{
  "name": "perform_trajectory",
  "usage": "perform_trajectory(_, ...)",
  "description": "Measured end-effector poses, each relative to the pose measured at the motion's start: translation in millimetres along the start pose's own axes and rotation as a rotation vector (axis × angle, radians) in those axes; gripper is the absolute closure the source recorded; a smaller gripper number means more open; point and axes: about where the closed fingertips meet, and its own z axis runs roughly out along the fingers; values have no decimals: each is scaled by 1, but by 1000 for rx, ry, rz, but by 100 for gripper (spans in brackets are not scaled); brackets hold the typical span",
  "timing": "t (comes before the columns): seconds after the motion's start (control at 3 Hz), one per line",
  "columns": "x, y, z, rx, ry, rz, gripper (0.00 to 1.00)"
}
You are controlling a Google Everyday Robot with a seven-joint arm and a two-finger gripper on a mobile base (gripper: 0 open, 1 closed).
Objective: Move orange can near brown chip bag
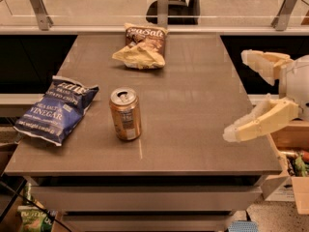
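Orange can (125, 114) upright on a grey-brown table (193, 95), with the gripper (236, 96) at the right edge.
Standing in the near half, a little left of the middle, silver top upward. At the far side, near the middle, the brown chip bag (142, 46), crumpled and well apart from the can. At the left edge, a blue chip bag (55, 110) lying flat, near the can but not touching. At the right, cream-coloured fingers (260, 122) spread wide, holding nothing, well apart from the can.
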Motion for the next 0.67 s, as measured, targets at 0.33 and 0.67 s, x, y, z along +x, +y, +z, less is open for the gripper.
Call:
perform_trajectory(0.33, -4, -6, -2, 10, -16, -4, 0)
perform_trajectory(0.67, -1, -3, 7, -1, -54, -1, 0)
